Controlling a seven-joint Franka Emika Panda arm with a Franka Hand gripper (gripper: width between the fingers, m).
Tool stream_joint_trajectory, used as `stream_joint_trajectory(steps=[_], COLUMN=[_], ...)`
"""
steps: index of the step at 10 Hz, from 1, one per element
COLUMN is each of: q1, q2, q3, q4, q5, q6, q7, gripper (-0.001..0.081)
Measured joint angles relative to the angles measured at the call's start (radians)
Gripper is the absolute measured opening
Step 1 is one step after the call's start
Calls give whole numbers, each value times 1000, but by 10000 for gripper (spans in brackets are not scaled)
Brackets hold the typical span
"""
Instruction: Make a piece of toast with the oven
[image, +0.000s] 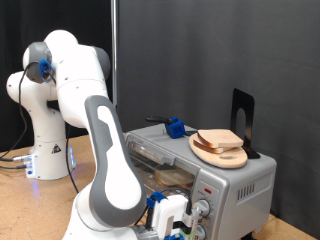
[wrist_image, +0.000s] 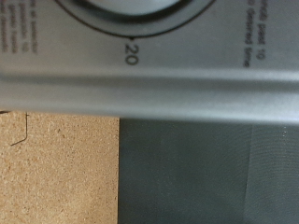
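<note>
The silver-grey oven (image: 235, 185) stands at the exterior view's lower right. Two pieces of toast (image: 220, 138) lie on a round wooden plate (image: 222, 155) on top of the oven. My gripper (image: 188, 215) is at the oven's front control panel, right at the knobs (image: 203, 209); its fingers are too close to the exterior view's bottom edge to make out. The wrist view shows no fingers. It shows a close-up of the oven's grey panel (wrist_image: 187, 84) with the rim of a dial knob (wrist_image: 117, 11) and the mark "20".
A small blue object (image: 176, 127) and a black upright bracket (image: 243, 120) also sit on the oven top. The robot's white base (image: 45, 150) stands at the left on the wooden table (image: 30, 210). A black curtain hangs behind.
</note>
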Motion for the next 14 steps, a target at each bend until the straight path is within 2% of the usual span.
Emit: stream_joint_trajectory(steps=[5,10,14], q1=[-2,-2,16], q2=[0,-1,-32], q3=[0,-5,-23], q4=[-3,-13,-53], q5=[-1,-2,-6], q6=[-23,-21,103], q7=[61,66,61], gripper=[795,795,795])
